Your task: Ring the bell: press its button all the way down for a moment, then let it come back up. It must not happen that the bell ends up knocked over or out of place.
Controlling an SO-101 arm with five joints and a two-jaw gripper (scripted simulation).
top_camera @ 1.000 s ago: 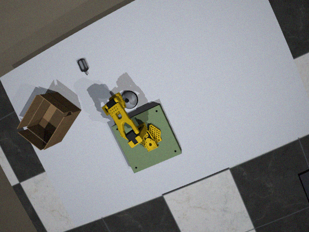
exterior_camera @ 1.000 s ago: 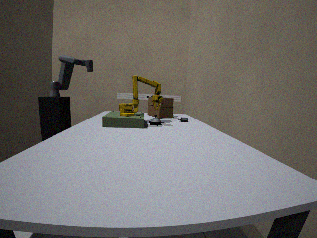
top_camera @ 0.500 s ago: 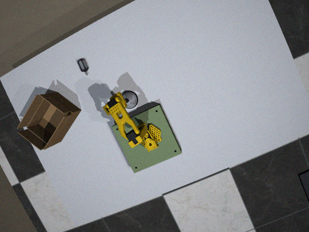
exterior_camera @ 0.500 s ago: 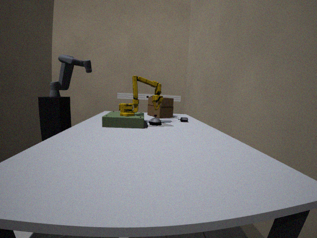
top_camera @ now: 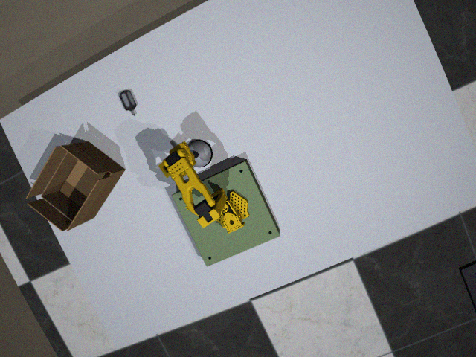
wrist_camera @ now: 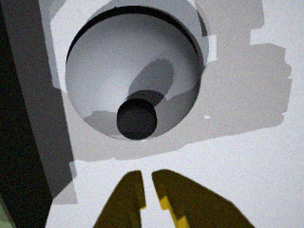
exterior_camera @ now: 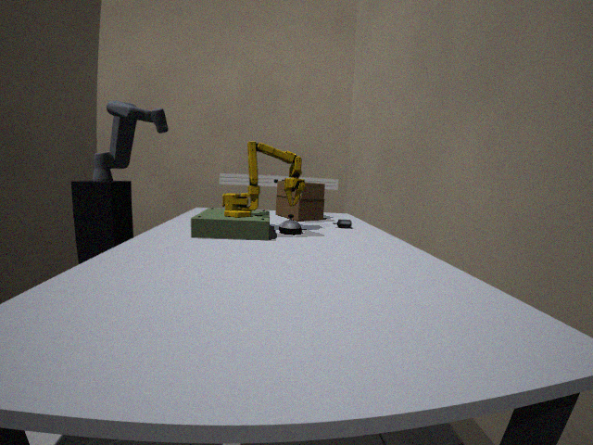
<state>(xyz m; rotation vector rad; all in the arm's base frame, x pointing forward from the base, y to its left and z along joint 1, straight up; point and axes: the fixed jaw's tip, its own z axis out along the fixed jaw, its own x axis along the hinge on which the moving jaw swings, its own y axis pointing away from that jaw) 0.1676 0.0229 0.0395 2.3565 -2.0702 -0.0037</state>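
Observation:
The bell is a grey dome with a dark button on top, standing upright on the white table beside the green base plate. It also shows in the side view and fills the top of the wrist view, with its button just ahead of my fingertips. My yellow gripper is shut and empty. It hangs above the bell with a clear gap, pointing down, in the side view, and covers the bell's left edge in the overhead view.
An open cardboard box stands at the table's left. A small dark object lies beyond the bell. The raised base plate edge runs close to the bell. A grey arm on a dark pedestal stands off the table.

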